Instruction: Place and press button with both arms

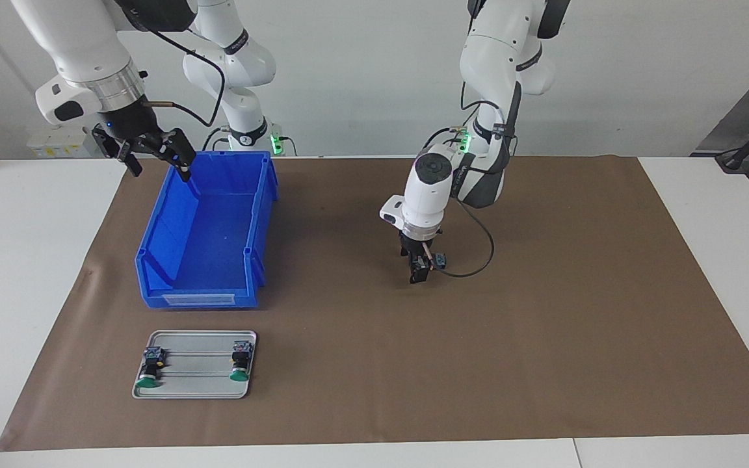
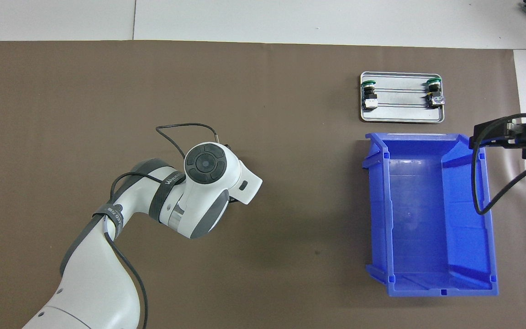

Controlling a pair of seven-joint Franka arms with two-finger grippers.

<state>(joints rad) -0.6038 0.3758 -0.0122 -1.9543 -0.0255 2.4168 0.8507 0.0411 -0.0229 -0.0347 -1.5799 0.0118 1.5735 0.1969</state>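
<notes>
Blue bin (image 1: 209,237) sits just beside metal tray (image 1: 196,364) holding two buttons (image 1: 239,361).

Left gripper (image 1: 419,272) points straight down, low over the mat (wrist vertical); right gripper (image 1: 153,153) hangs raised, fingers spread.

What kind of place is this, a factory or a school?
Most likely a robotics test lab. Two white robot arms stand at a plain table with a brown mat, and the only goods are a blue bin, a small metal tray holding green push-buttons, and another small part at the left gripper.
</notes>
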